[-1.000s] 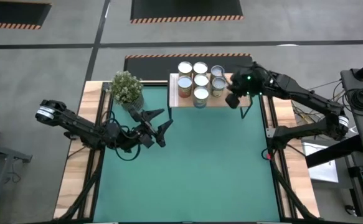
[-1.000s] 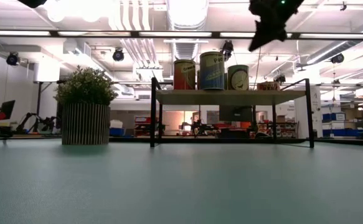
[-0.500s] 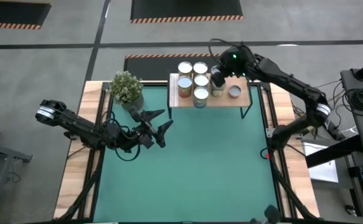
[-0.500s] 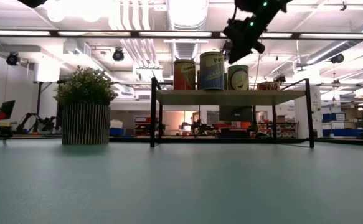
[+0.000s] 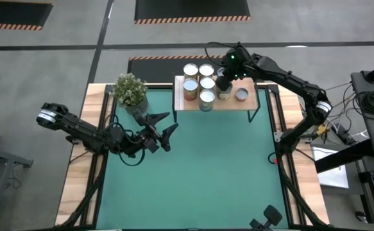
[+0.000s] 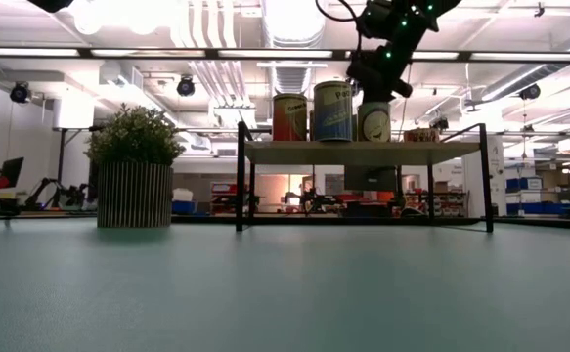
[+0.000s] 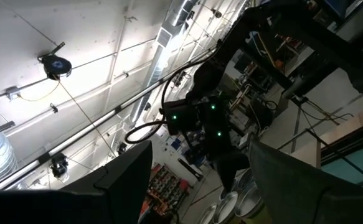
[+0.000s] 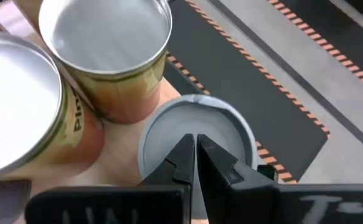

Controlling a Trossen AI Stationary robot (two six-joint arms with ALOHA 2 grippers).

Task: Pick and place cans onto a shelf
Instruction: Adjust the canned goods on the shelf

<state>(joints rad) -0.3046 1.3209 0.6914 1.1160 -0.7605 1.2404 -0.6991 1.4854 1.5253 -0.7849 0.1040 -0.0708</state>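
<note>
Several cans (image 5: 199, 82) stand upright on the light wooden shelf (image 5: 247, 104) at the table's far edge; the low view shows four of them (image 6: 332, 110) on the board (image 6: 363, 152). My right gripper (image 5: 224, 79) is shut and slants down over the right-hand cans. In its wrist view the gripper (image 8: 195, 155) hangs over a grey-topped can (image 8: 197, 124), beside a silvery-topped can (image 8: 109, 37) and a white-topped one (image 8: 13, 106). In the low view the gripper (image 6: 365, 86) stands just above the can tops. My left gripper (image 5: 167, 126) waits open over the mat's left part.
A potted plant (image 5: 130, 90) stands at the far left, close to my left arm. A low can (image 5: 241, 95) stands alone at the shelf's right end. The green mat (image 5: 193, 173) stretches from the shelf to the near edge. Black floor mats with striped edges (image 8: 262, 81) lie beyond the table.
My right gripper has swung from the shelf's right end toward the table's left and far edges, and now hangs over the cans. It has stayed shut. The low can at the shelf's right end, earlier under the gripper, now shows.
</note>
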